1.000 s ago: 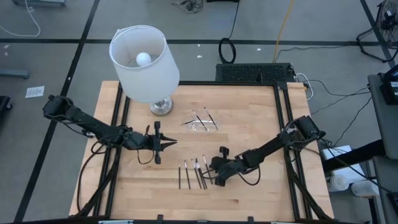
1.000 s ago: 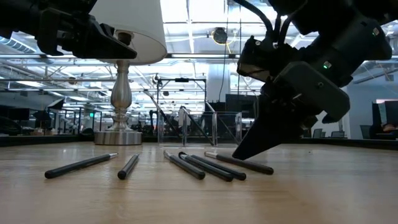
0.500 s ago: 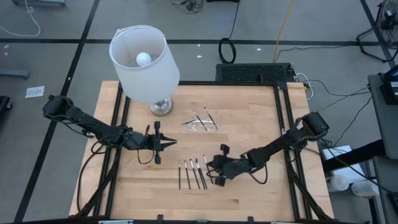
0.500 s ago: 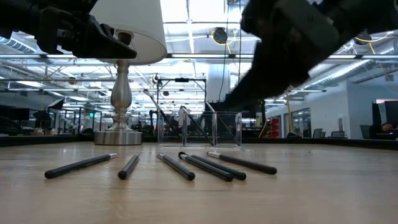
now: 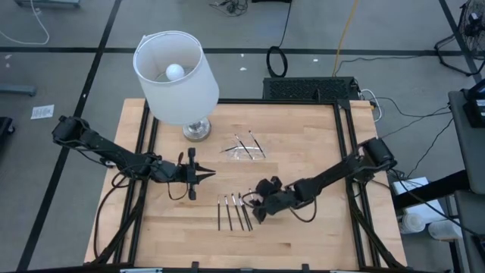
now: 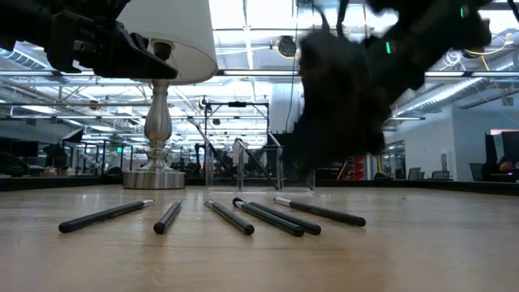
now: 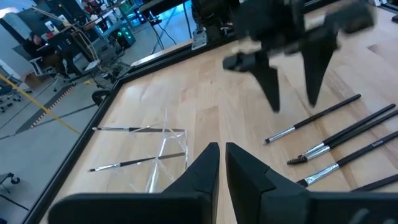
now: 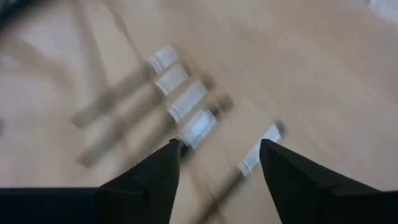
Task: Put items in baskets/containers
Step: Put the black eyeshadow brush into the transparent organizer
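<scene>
Several thin dark sticks (image 5: 233,212) with pale ends lie side by side on the wooden table near its front middle; they also show in the low view (image 6: 268,216). My right gripper (image 5: 256,205) hovers open just above their right end, its fingers (image 7: 272,93) pointing down and touching nothing; in its own wrist view the sticks (image 8: 186,102) lie below the gripper (image 8: 221,146). Farther back lies the clear tray (image 5: 244,149) with a few sticks in it (image 7: 140,129). My left gripper (image 5: 210,174) waits left of centre, shut (image 7: 217,163), pointing right.
A lamp with a white shade (image 5: 176,74) stands on its metal base (image 5: 197,131) at the far left of the table. A black box (image 5: 311,89) sits beyond the far edge. Black rails (image 5: 345,152) run along the table's left and right sides.
My right gripper has risen from the table beside the rightmost stick, moved a little toward the table's left edge over the sticks, and opened. The sticks lie on the table still, two of them shifted slightly.
</scene>
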Robot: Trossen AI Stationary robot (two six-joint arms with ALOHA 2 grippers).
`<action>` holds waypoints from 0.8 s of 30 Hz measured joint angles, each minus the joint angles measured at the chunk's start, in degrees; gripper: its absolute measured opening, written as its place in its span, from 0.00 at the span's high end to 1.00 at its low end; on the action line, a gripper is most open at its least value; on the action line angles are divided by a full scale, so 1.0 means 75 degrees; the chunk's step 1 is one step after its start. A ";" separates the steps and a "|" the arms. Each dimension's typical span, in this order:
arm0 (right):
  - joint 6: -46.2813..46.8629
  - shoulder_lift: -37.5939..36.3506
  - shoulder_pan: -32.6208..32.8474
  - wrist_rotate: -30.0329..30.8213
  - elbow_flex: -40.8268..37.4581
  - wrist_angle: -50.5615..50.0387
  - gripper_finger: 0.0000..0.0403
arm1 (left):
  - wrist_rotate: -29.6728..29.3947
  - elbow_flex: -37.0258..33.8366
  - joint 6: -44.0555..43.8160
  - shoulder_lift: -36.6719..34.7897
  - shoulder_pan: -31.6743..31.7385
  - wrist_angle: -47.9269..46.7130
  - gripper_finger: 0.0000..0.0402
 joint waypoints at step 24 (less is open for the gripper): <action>0.0006 0.1173 -0.0167 -0.0461 0.1060 -0.2812 0.53 | 0.0002 0.0000 -0.0125 0.0000 -0.0001 -0.0029 0.91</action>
